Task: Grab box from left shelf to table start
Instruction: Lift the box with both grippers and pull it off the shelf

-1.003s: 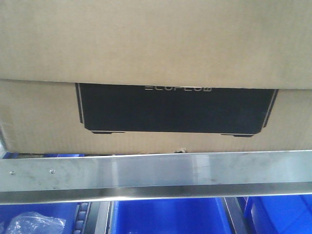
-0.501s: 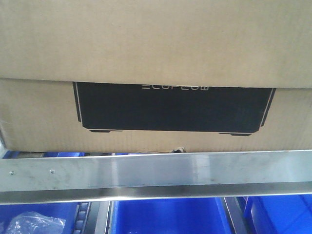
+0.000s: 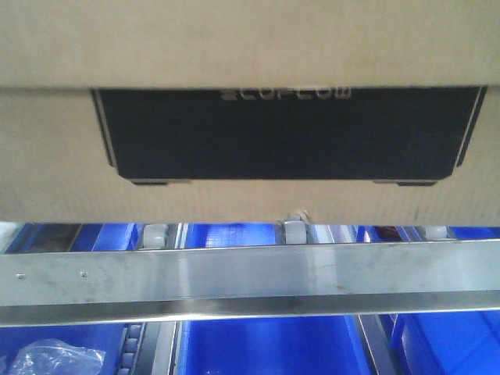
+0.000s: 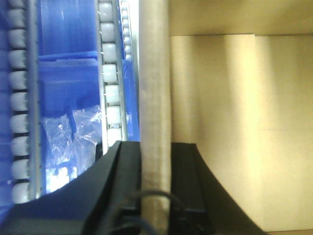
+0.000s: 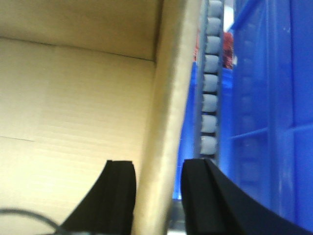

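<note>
The brown cardboard box (image 3: 250, 47) with its black ECOFLOW panel (image 3: 285, 133) fills the top of the front view, its bottom edge above the left shelf's silver front rail (image 3: 250, 281). In the left wrist view my left gripper (image 4: 155, 147) is shut on the box's upright wall (image 4: 155, 88), one black finger on each side. On the other side, my right gripper (image 5: 157, 164) is shut on the opposite wall (image 5: 171, 88) of the box. The box's pale inside (image 4: 234, 122) shows in both wrist views. The table is out of view.
White rollers (image 3: 295, 233) of the shelf lane show between box and rail. Blue plastic bins (image 3: 266, 348) sit below the rail, one holding a clear plastic bag (image 3: 51, 358). Roller tracks (image 4: 110, 93) (image 5: 210, 88) and blue bin walls (image 5: 274, 98) flank the box.
The box has risen and looks larger in the front view. Its bottom edge has come off the rail, so the rollers and blue bins behind now show beneath it.
</note>
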You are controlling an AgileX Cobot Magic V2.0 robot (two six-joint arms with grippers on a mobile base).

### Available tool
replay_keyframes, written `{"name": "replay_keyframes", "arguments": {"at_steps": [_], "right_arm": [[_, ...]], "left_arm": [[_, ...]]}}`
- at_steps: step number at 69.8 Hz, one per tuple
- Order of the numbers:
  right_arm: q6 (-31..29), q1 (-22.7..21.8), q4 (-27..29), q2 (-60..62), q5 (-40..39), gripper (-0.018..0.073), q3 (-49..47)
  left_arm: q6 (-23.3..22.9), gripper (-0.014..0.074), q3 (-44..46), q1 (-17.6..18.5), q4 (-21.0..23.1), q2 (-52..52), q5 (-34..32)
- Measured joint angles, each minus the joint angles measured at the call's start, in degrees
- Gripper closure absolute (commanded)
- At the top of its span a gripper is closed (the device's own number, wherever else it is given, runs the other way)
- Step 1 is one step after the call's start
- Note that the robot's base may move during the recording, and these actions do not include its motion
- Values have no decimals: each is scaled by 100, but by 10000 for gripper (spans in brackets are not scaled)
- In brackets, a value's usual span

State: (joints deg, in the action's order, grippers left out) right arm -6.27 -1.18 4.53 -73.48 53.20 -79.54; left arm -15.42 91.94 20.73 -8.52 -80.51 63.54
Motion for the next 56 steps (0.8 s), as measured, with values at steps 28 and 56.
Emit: {"name": "replay_keyframes", "arguments": {"at_steps": [28, 56], "right_arm": [[-42, 198, -131, 502, 428, 499, 399], [-45, 335, -183, 2014, 302, 499, 1768]], "left_arm": [[-897, 694, -482, 832, -855, 507, 474], [-1429, 694, -2027, 1424, -1189, 1659, 49]]}}
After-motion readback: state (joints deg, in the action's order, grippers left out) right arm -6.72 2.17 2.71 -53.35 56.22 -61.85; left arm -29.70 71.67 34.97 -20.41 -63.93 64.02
